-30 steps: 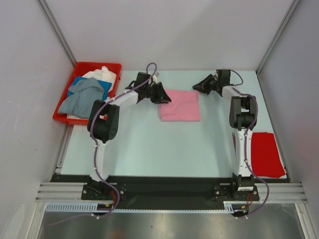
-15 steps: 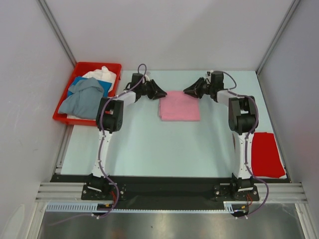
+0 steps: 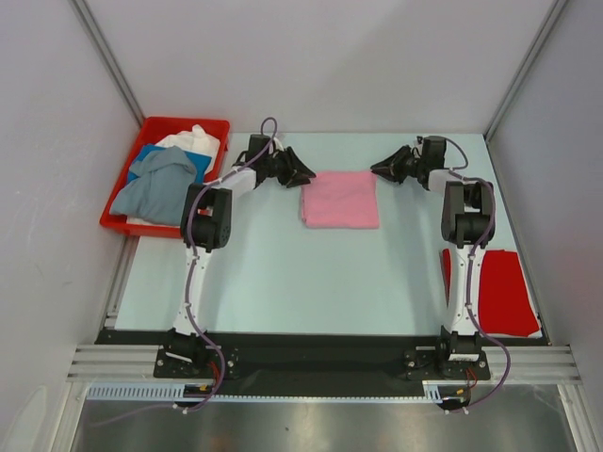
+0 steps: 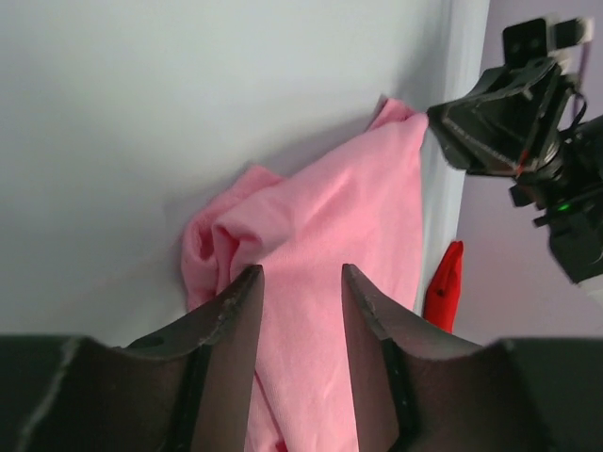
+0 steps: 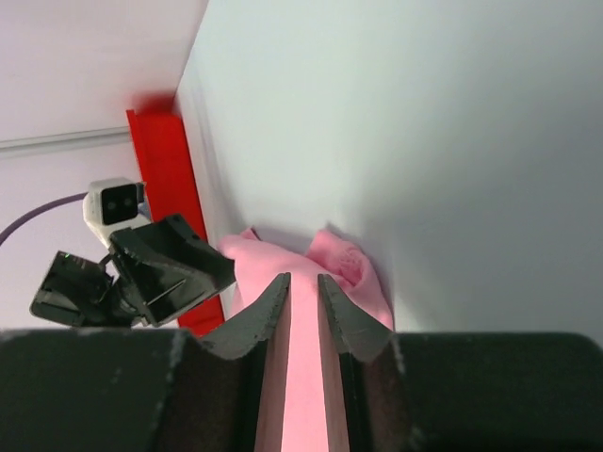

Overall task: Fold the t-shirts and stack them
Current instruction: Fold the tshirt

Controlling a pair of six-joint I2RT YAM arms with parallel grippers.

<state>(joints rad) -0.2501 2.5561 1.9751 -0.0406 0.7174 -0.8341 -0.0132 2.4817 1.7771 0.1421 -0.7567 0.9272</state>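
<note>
Pink t-shirt (image 3: 340,199) lies between both arms, equally near; left gripper (image 3: 308,175) is parted and empty, while for the right gripper (image 3: 378,169) I cannot tell.

The pale bench (image 3: 283,273) carries a folded pink t-shirt (image 3: 340,199) lying flat in its far half, about midway across, with bare surface all round it. A red t-shirt (image 3: 504,292) lies flat along the right edge in the near half (its left side is partly hidden behind the right arm), well apart from the pink one. A red bin (image 3: 151,127) sits at the far left corner, most of it inside the pale surface's left edge.
</note>
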